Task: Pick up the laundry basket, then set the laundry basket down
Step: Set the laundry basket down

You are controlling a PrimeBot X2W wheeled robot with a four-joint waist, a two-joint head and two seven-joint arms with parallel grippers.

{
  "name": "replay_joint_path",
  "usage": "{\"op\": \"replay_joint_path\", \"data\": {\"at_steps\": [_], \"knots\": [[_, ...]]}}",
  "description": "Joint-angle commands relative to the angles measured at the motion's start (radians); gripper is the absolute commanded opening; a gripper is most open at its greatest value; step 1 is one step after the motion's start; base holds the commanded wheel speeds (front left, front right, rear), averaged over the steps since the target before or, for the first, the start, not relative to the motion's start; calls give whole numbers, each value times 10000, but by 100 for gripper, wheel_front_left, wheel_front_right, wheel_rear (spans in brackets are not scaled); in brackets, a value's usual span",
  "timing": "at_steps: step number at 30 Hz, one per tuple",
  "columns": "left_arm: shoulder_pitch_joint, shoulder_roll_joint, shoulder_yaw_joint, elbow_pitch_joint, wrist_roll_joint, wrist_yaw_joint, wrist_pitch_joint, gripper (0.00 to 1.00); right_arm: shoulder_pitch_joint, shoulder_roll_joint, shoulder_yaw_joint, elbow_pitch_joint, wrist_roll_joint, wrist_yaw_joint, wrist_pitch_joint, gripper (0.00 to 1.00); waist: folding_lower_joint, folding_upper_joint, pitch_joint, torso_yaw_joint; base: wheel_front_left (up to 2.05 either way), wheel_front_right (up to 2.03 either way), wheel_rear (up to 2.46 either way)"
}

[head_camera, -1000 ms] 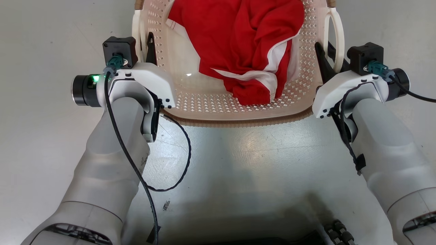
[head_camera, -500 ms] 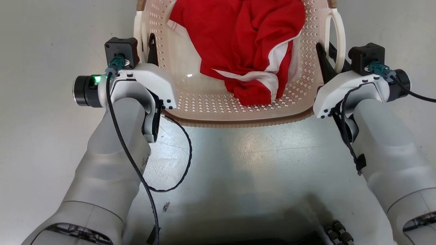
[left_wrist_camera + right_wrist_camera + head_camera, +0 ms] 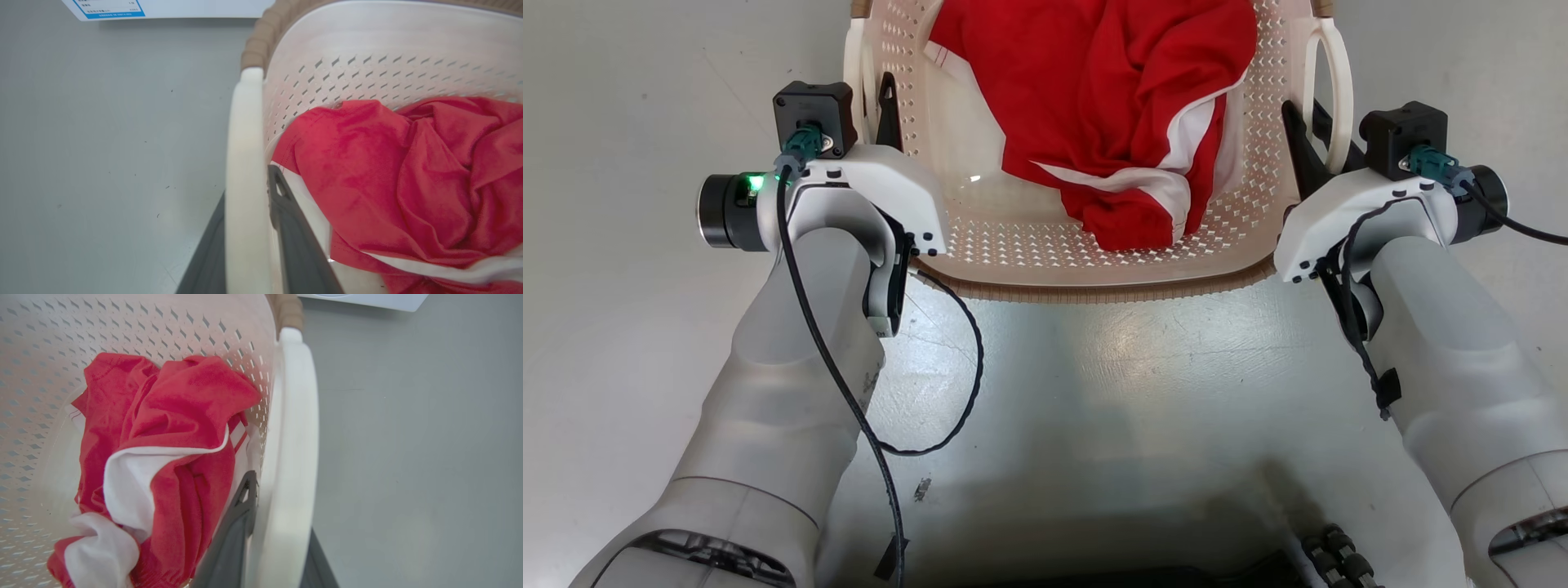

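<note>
The cream perforated plastic laundry basket (image 3: 1045, 245) looks smooth and glossy; the crumpled red cloth (image 3: 1111, 82) is matt; the grey floor (image 3: 621, 327) is faintly shiny.

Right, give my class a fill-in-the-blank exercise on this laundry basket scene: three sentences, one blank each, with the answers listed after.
1. The crumpled garment lying inside the laundry basket is mostly ____ with white trim.
2. The woven-look rim of the basket is ____ in colour.
3. The left claw and the right claw each have a white loop ____ of the basket between their two fingers.
Missing words: red; brown; handle.
</note>
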Motion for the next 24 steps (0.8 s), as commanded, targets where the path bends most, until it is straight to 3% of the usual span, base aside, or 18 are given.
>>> {"op": "replay_joint_path", "data": {"at_steps": [1, 24], "knots": [[-47, 226, 153, -166, 91, 59, -55, 0, 390, 79, 186, -101, -219, 148, -139, 0, 0, 0, 19, 1, 0, 0, 0], [-168, 225, 140, -162, 67, 72, -55, 0, 244, -14, 122, -134, -288, 148, -139, 0, 0, 0, 306, 70, 0, 0, 0]]}}
